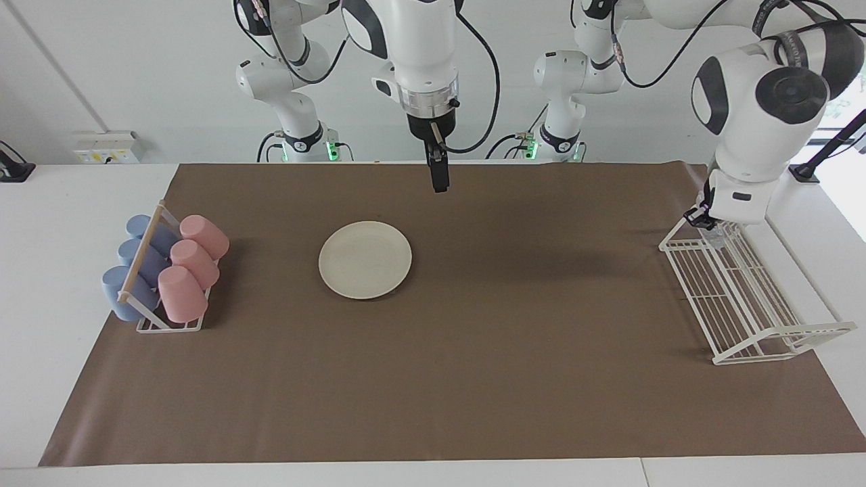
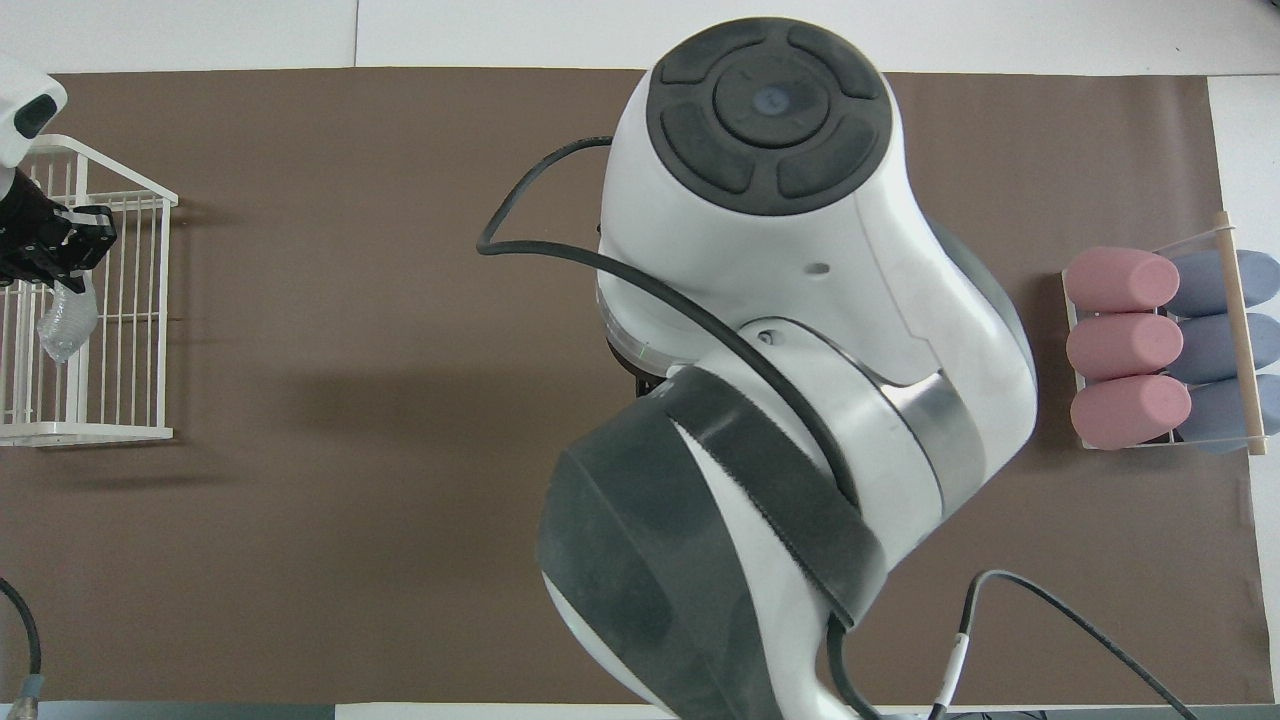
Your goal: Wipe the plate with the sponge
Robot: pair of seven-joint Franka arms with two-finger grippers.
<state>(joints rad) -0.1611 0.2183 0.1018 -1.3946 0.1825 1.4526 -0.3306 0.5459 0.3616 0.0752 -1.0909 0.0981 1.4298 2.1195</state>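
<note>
- Sponge (image 2: 62,322): small silvery-grey crinkled wad, hanging from the left gripper (image 2: 55,262) over the white wire rack (image 1: 758,304) at the left arm's end of the worktop.
- Left fingers clenched on the wad's top; most of it dangling below.
- Likely very light, soft and springy; crushes under a pinch, so unlikely to slip, though the mesh could snag on the rack wires.
- Best hold: across the middle of the wad, leaving a bulge below to meet the plate.
- Plate (image 1: 365,259): round, flat, cream-white, shallow rim, lying on the brown mat (image 1: 473,379), well apart from the sponge, nearer the cup rack (image 1: 166,274).
- Probably stiff, smooth and light enough to slide under a wiping push; may need steadying at the rim.
- Right gripper (image 1: 440,182) raised over the mat just beside the plate, on the wire rack's side; fingers released, holding nothing.
</note>
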